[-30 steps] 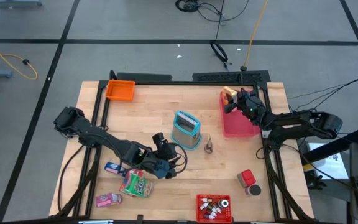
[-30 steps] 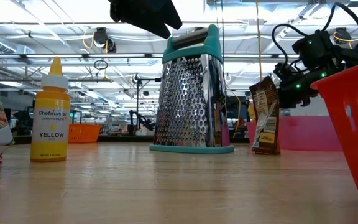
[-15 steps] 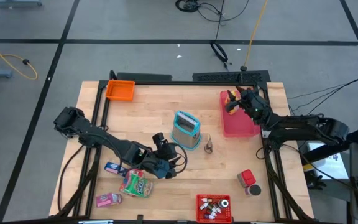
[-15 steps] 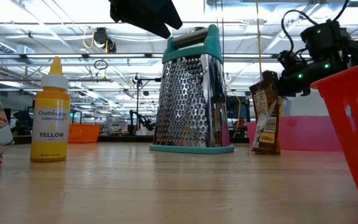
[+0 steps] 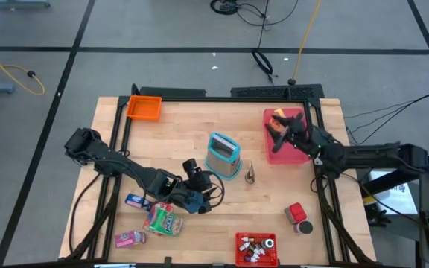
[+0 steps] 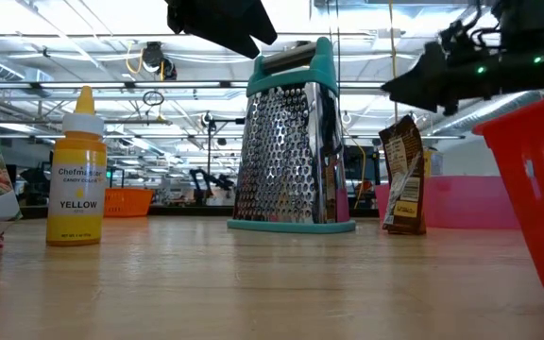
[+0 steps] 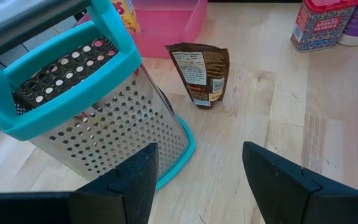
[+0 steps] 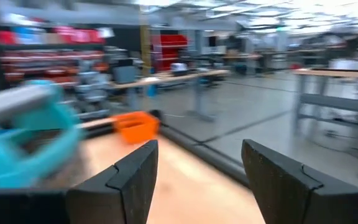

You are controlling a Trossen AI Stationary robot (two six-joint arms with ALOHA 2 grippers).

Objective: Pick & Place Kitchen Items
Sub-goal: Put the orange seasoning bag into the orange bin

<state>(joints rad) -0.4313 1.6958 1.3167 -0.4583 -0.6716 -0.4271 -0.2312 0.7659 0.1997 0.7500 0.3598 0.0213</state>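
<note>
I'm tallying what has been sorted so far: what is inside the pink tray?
In the high view, the pink tray holds a yellow-orange packet at its far end. The right gripper hovers open over the tray and covers part of its floor, so anything beneath can't be seen.

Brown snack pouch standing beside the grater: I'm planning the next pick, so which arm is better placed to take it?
Probably the left. The left gripper, open and empty, faces the small brown snack pouch past the teal-framed metal grater. The right gripper, also open, hovers over the flat pink tray, farther off.
</note>
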